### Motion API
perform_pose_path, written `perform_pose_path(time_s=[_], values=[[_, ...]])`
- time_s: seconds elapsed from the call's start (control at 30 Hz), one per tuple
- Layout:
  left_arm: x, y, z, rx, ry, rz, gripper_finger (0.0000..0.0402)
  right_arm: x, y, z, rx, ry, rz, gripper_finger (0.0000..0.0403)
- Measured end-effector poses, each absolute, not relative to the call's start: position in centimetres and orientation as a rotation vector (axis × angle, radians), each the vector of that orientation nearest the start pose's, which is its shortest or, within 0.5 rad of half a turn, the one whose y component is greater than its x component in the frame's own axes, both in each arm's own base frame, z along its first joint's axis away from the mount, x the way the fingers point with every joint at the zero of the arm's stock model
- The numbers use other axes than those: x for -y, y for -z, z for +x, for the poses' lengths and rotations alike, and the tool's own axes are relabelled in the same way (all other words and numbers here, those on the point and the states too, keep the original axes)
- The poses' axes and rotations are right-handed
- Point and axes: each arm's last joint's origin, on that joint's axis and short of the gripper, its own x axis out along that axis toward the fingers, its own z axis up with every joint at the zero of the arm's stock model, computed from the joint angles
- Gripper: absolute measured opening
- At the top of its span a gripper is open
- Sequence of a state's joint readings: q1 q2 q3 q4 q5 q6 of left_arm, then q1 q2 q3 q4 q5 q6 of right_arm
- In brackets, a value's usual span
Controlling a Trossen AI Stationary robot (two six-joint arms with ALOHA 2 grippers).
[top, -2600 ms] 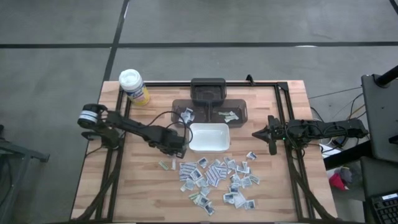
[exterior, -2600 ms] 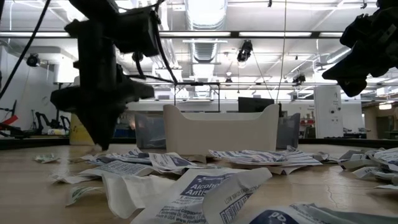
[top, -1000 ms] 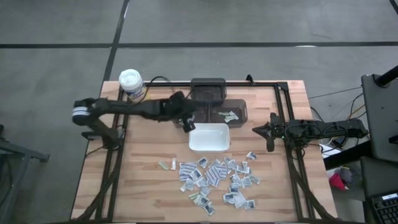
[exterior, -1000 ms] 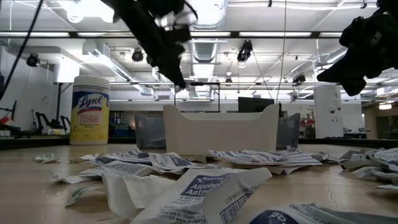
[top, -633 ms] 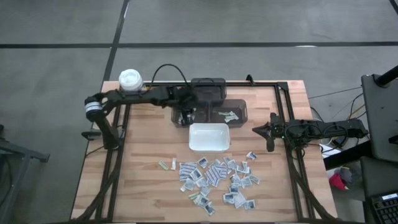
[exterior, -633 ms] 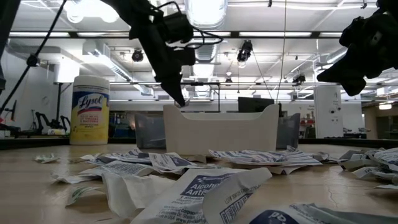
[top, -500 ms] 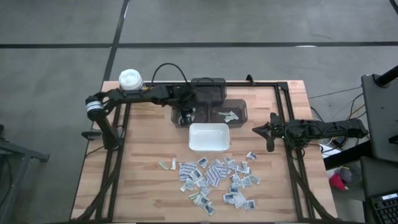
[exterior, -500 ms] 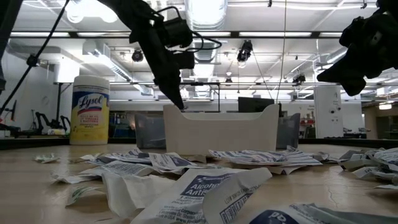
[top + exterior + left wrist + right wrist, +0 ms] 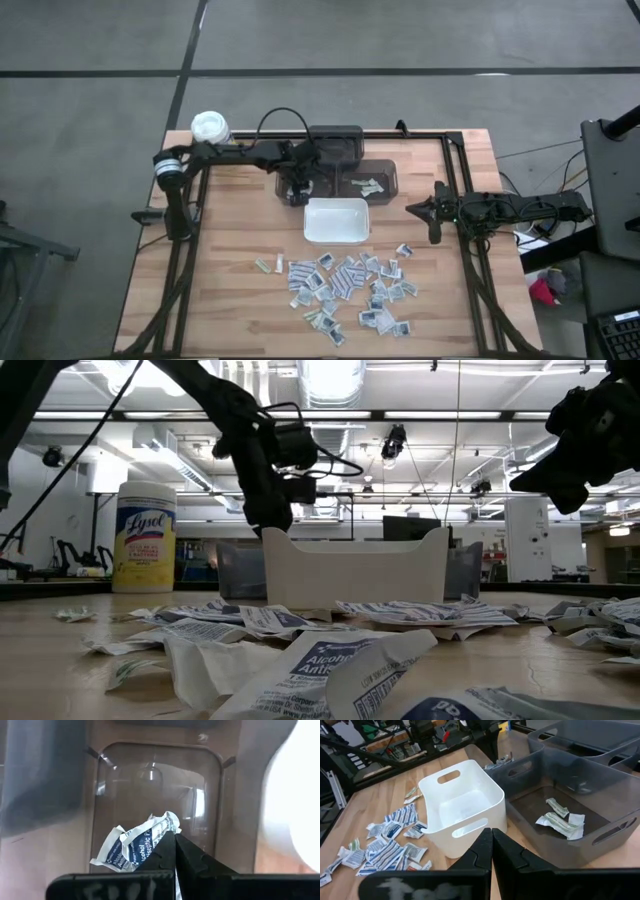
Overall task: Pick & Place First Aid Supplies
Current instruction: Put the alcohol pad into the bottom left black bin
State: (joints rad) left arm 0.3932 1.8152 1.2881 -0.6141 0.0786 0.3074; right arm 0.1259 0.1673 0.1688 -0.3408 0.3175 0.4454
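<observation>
Wooden table (image 9: 230,290) carries thin, limp packets (image 9: 345,285); left gripper (image 9: 174,851), jaws pinching one crumpled alcohol wipe packet (image 9: 142,842) by its edge.

White/blue-print packets (image 9: 345,290) scattered flat on table, front-centre.

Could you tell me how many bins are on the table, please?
4: white bin mid-table; two grey bins side by side behind it. A third grey bin sits farther back.

The wooden table (image 9: 220,250) carries scattered packets (image 9: 345,280), bins (image 9: 385,178), tray (image 9: 336,222), canister (image 9: 210,130).
</observation>
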Motion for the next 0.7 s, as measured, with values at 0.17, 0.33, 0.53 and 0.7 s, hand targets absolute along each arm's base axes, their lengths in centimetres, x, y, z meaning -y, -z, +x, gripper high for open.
perform_pose_path(time_s=[0.17, 0.33, 0.53, 0.7], values=[[-14.17, -20.0, 33.76, -1.138, -0.104, -0.002, 0.0, -0.29, -17.61, 9.48, -0.283, 0.26, 0.366, 0.0008], [-14.23, -19.96, 33.74, -1.14, -0.098, 0.006, 0.0, -0.29, -17.61, 9.48, -0.283, 0.26, 0.366, 0.0008], [-14.25, -19.93, 33.71, -1.141, -0.099, 0.008, 0.0, -0.29, -17.62, 9.48, -0.283, 0.26, 0.366, 0.0008], [-14.2, -19.61, 33.59, -1.145, -0.098, 0.007, 0.0015, -0.29, -17.62, 9.48, -0.283, 0.26, 0.366, 0.0008]])
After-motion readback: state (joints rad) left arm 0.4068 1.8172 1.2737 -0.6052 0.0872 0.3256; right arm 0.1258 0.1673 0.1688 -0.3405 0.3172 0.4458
